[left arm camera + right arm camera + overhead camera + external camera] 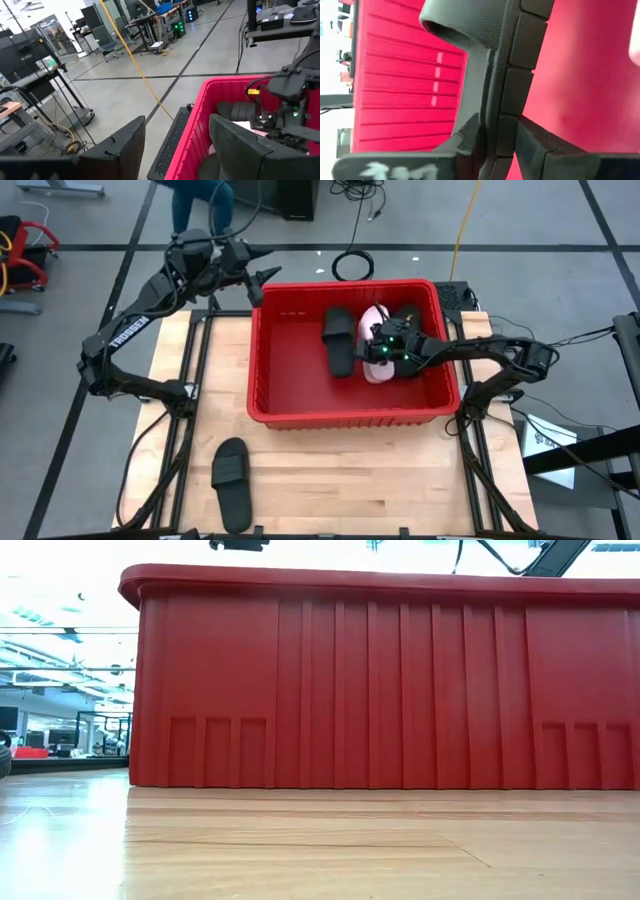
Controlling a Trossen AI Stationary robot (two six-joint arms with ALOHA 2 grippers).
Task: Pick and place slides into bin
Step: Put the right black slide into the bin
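Note:
The red bin stands mid-table and fills the low view. Inside it lie a pale pink-white slide and a black slide. My right gripper reaches into the bin from the table's right and is shut on another black slide. A further black slide lies flat on the table near the front left. My left gripper is open and empty, beside the bin's far left corner. The other slides are not in view. My right gripper pinches the black slide's sole between its two fingers, one finger on the treaded underside and one on the footbed side, away from the strap. The slide stretches forward from the fingers, inside the bin. Whether it is lifted clear cannot be seen.
The bin's thick rim lies just in front of my left gripper. Bare wooden table shows in front of the bin and around the loose slide. A person stands beyond the table's far edge.

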